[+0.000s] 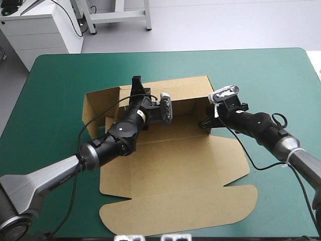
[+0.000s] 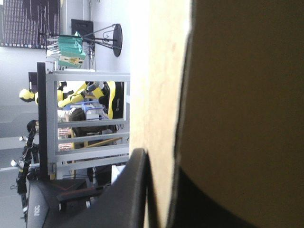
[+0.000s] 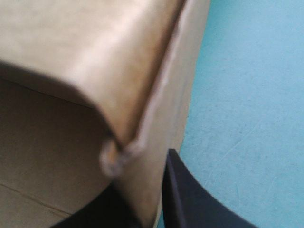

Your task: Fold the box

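Observation:
The brown box (image 1: 170,170) lies mid-table with its lid flat toward the near edge and its far walls raised. My left gripper (image 1: 137,86) reaches over the far left part, where an upright panel stands. In the left wrist view the board (image 2: 161,95) runs edge-on between the black fingers (image 2: 135,190) of that gripper (image 2: 159,164), which is shut on it. My right gripper (image 1: 206,122) sits at the box's right wall. There the wall's folded edge (image 3: 142,95) passes between the fingers (image 3: 190,199), and the gripper (image 3: 142,173) is shut on it.
Teal-green cover (image 1: 281,80) shows bare all around the box, widest at the left and right. A side flap (image 1: 98,105) lies flat on each side of the lid. A white cabinet (image 1: 35,30) stands beyond the far left corner.

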### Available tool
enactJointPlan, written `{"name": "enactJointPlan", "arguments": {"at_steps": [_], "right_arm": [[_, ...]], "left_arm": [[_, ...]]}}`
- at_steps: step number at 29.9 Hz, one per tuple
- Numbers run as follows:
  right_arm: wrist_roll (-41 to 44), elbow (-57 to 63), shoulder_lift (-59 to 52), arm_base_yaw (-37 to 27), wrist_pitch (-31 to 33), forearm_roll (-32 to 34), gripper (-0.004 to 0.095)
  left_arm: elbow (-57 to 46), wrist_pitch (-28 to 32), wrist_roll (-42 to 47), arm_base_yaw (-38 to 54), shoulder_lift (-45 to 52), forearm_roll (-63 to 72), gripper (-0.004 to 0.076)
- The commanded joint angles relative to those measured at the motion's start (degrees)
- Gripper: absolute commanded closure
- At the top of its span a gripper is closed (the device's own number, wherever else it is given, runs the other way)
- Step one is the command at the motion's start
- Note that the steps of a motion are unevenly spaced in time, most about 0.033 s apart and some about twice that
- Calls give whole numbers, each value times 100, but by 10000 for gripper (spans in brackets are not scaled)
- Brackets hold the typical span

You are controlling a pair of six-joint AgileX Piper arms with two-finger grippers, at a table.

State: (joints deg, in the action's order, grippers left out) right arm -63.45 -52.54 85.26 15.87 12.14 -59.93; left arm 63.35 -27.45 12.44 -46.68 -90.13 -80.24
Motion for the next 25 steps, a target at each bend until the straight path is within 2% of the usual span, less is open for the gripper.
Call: {"name": "enactJointPlan", "arguments": {"at_steps": [1, 6, 8, 15, 17, 19, 20, 22, 23, 25], "right_arm": [[42, -139, -206, 29, 25, 116, 921], [336, -139, -206, 29, 36, 328, 920], [351, -139, -206, 29, 48, 361, 921], [444, -139, -216, 29, 37, 361, 921], [444, -139, -216, 29, 25, 361, 921], [458, -139, -216, 29, 26, 361, 922], [458, -139, -216, 29, 26, 361, 922], [458, -139, -216, 29, 26, 361, 922], [458, -139, -216, 29, 26, 361, 922], [458, -139, -216, 29, 26, 361, 922]], "left_arm": [[105, 664, 113, -346, 272, 154, 577], [105, 431, 145, -701, 437, 132, 348], [105, 326, 202, -793, 494, 149, 305], [105, -124, 257, -1285, 779, 151, 303], [105, -394, 257, -1540, 891, 60, 321], [105, -612, 228, -1792, 1004, 28, 377], [105, -683, 190, -1927, 1054, 17, 436], [105, -759, -14, -2148, 1152, 81, 611], [105, -769, -95, -2252, 1228, 131, 731], [128, -758, -198, -2391, 1331, 290, 697]]}}
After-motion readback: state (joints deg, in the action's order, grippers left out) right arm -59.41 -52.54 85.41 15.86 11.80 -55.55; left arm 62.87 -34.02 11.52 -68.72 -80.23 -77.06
